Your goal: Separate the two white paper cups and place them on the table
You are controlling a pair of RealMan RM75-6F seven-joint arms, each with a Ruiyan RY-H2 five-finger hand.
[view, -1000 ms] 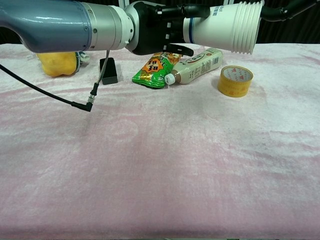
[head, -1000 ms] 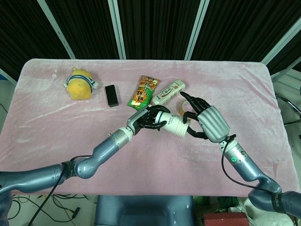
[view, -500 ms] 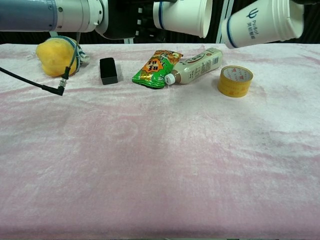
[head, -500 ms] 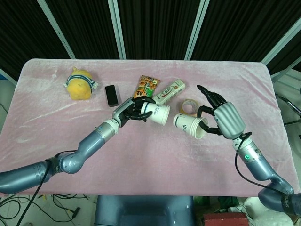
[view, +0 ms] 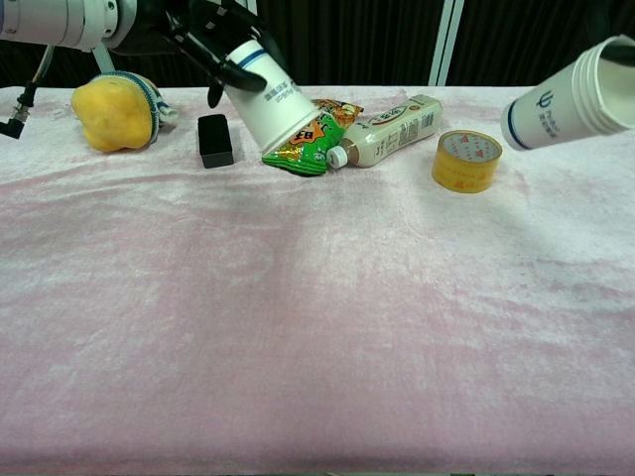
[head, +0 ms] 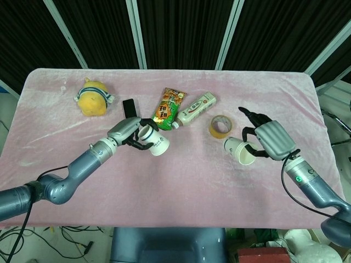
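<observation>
Cups apart: left hand [head: 127, 131] fingers wrap one cup [head: 154, 142], right hand [head: 270, 140] fingers grip other cup [head: 239, 150].

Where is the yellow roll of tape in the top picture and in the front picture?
Head view: the yellow tape roll lies flat right of the middle, just up-left of the cup in the right hand.
Chest view: the tape roll sits upper right, below-left of that raised cup.
Shared landmark: the bottle lying just left of the tape.
</observation>
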